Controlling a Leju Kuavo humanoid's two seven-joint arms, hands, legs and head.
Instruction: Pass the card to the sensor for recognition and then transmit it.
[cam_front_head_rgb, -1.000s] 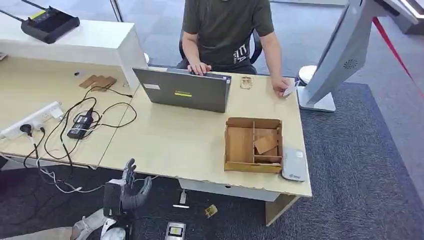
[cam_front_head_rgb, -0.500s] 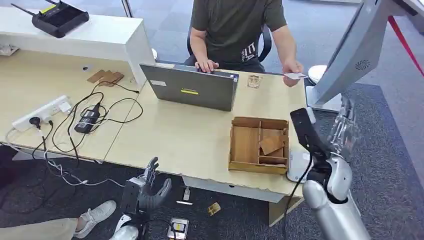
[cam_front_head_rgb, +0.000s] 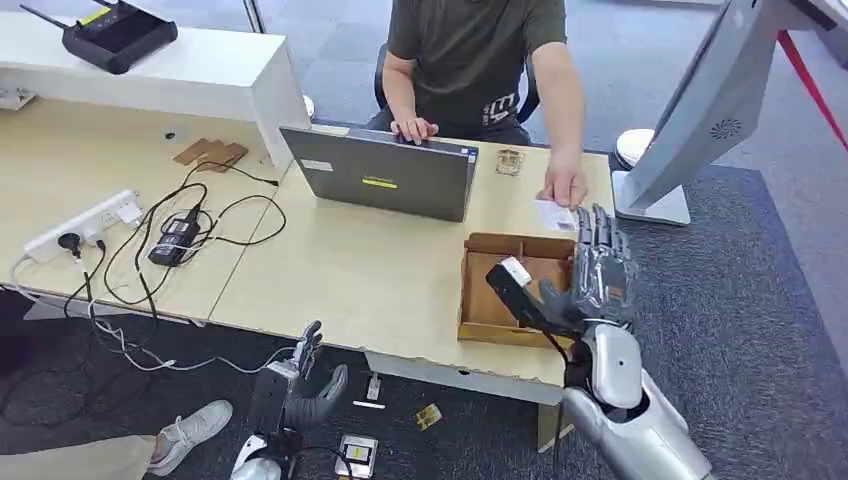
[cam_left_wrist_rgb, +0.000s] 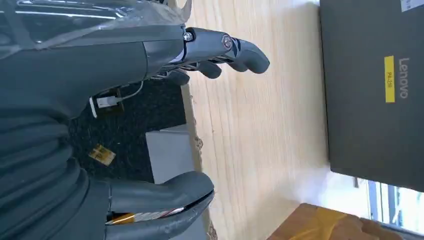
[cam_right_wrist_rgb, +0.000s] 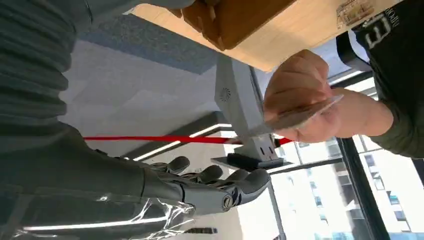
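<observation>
Head view: card (cam_front_head_rgb: 556, 214), thin, stiff, slippery under the person's hand (cam_front_head_rgb: 566, 187), sits at twelve o'clock of the empty, spread right hand (cam_front_head_rgb: 597, 268); pinch its free edge.

arm (cam_front_head_rgb: 625, 405) — silver shell | right hand (cam_front_head_rgb: 598, 270) — grey, clear-wrapped; black cable (cam_front_head_rgb: 556, 400)

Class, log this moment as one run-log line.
right hand: open, raised near card | card: held by person's hand | left hand: open, low
</observation>
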